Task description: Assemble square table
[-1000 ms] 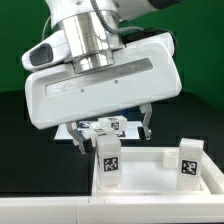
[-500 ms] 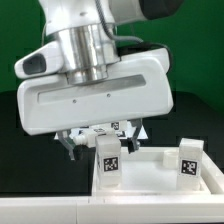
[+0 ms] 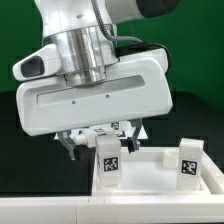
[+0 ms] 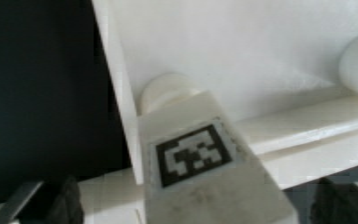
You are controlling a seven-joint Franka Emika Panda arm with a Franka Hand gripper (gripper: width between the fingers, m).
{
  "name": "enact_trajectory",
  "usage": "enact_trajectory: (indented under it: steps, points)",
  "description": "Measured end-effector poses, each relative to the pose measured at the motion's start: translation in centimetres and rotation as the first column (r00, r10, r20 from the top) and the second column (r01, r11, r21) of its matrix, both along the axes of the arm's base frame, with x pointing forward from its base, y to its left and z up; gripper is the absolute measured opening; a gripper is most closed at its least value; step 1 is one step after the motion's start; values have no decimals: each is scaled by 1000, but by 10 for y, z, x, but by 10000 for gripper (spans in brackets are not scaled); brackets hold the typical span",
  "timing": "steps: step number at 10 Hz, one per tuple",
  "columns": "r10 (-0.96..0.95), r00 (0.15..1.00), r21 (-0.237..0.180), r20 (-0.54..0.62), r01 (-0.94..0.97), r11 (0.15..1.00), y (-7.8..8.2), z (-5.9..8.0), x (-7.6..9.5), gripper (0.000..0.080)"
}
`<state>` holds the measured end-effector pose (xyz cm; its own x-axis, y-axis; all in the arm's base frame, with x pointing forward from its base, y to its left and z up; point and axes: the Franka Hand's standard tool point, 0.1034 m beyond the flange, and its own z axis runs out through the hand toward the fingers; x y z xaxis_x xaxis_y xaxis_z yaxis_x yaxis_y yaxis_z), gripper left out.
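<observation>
**A:** Overall scene?

**B:** Black surface (image 3: 18, 140), seen close up in the exterior view. Large white robot arm (image 3: 82, 40) filling the upper middle, claw (image 3: 105, 142) pointing down.

**A:** State of the claw?

**B:** Spread wide apart, clamped on nothing. Two dark fingers (image 3: 69, 144) hanging below the arm's blocky white body, one toward the exterior view's left, one toward its right.

**A:** Whereabouts of the square table's parts?

**B:** White slab (image 3: 150, 180) lying flat on the surface, in front of the claw and stretching toward the exterior view's right. Short blocky leg (image 3: 108, 160) standing upright at the slab's corner on the exterior view's left, black-and-white tag facing the camera. Second leg (image 3: 190, 160) upright at the slab's corner on the exterior view's right, tag also facing the camera.

**A:** Anything behind those?

**B:** Tagged white patch (image 3: 112, 127) on the surface behind the first leg, framed between the two fingers and mostly hidden by the arm. Loose part or flat board, impossible to tell.

**A:** And from the wrist?

**B:** Looking down along a tagged leg filling the middle, dark fingertips blurred on either side and not touching it. White slab beneath, its straight edge meeting the black surface. Soft rounded white shape farther along the slab, too blurred to name.
</observation>
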<state>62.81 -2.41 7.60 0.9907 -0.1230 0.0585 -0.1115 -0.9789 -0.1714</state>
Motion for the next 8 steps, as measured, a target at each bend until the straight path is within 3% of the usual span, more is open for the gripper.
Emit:
enact_trajectory:
  steps: [2,3,4,5,6,7,8]
  points:
    - [93,995,-58,22,-91,994,8,5,9,649]
    - [86,996,-53,21,-85,995,8,4,8,649]
    - [70,997,-52,19,-69,996,8,4,8,561]
    - [62,998,-51,17,-61,997,8,4,8,425]
    - [55,998,-50,16,-54,997,8,4,8,425]
    - [16,1000,-46,11,-15,999,8,3,8,288]
    - [-49,999,-41,4,49,998,9,3,8,288]
